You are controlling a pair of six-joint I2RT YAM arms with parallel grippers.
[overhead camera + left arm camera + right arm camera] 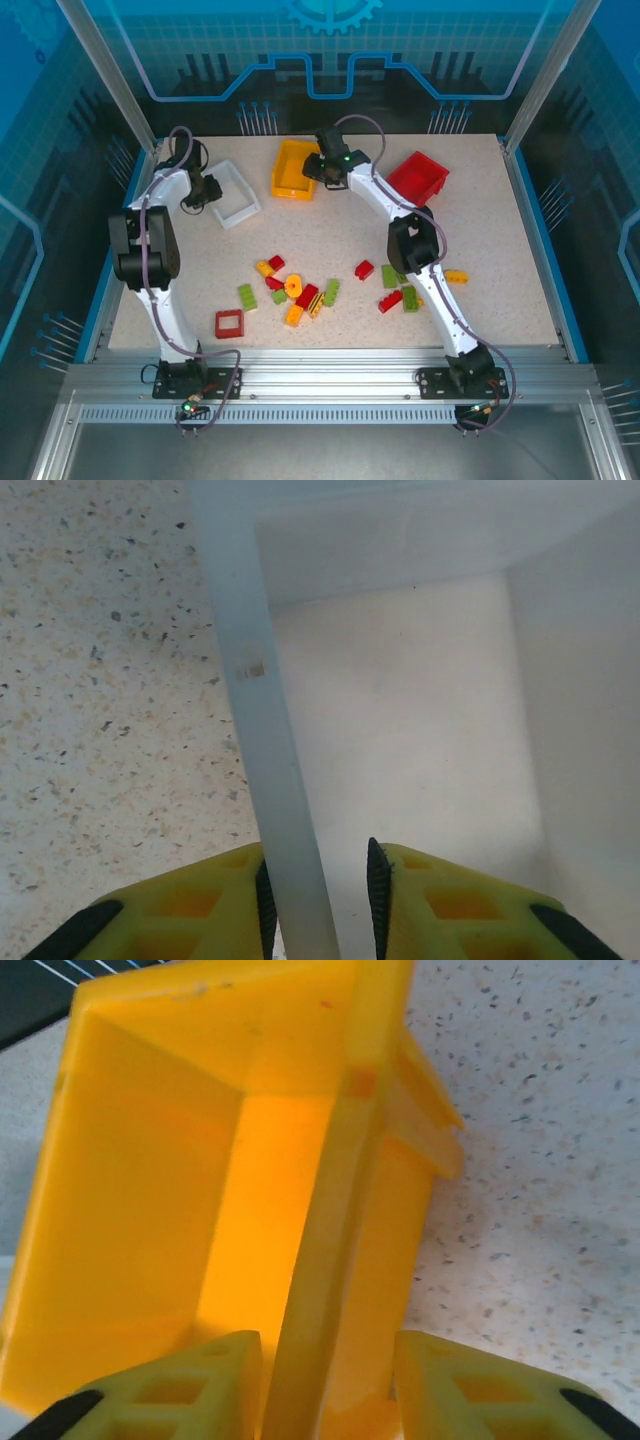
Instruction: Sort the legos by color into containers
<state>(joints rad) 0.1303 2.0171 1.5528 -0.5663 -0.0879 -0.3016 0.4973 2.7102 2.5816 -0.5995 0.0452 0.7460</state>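
Observation:
The legos point(296, 290) lie scattered over the near middle of the table: red, yellow-orange and light green bricks, plus a red square frame point(229, 323). My left gripper point(212, 190) point(318, 880) straddles the left wall of the white bin point(245, 212) point(255, 710). Its left pad touches the wall and a gap remains at the right pad, so it is open. My right gripper point(312, 168) point(328, 1360) straddles the right wall of the yellow-orange bin point(288, 172) point(150, 1160), still partly open. The red bin point(418, 178) stands tilted at the back right.
More bricks point(398, 285) lie beside the right arm's forearm, one yellow brick point(456, 276) to its right. All three bins look empty inside. Bare speckled tabletop point(330, 230) stretches between the bins and the bricks. A raised blue edge borders the table.

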